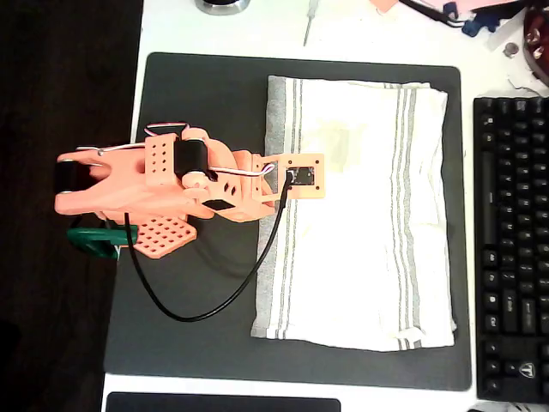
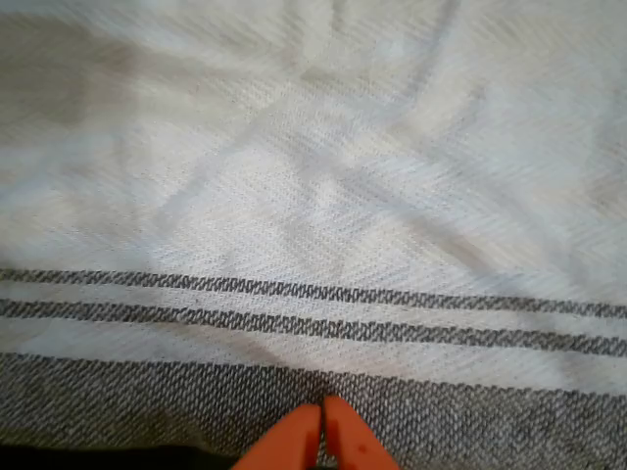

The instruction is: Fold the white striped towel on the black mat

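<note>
Black mat (image 1: 197, 343) partly under white striped towel (image 1: 360, 257)

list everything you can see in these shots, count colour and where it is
white striped towel: 1, white with grey stripes, spread flat on the mat, right of centre
black mat: 1, dark grey-black, covers most of the table
keyboard: 1, black, right edge of the overhead view
table: 1, white, showing around the mat
cable: 1, black, loops over the mat from the arm
arm: 1, orange, left, reaching over the towel's left edge
gripper: 1, orange, fingertips together at the towel's grey border
</note>
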Available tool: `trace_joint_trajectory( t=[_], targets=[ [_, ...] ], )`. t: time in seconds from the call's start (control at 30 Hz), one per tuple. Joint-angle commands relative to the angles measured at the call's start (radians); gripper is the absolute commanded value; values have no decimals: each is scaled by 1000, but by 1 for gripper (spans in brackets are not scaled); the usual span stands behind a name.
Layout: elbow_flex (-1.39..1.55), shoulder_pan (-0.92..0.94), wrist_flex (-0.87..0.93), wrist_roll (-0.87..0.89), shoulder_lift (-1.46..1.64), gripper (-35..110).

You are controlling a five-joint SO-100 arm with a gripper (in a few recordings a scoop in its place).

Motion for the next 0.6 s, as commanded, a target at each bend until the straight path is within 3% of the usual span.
trace_joint_trajectory(
  t=[0.0, 0.3, 0.4, 0.57],
  targets=[
    [21, -6, 2, -40, 23, 0],
    [-275, -120, -129, -58, -359, 0],
    [-371, -189, -224, -2, -463, 0],
    [-635, -324, -233, 195, -788, 0]
  ],
)
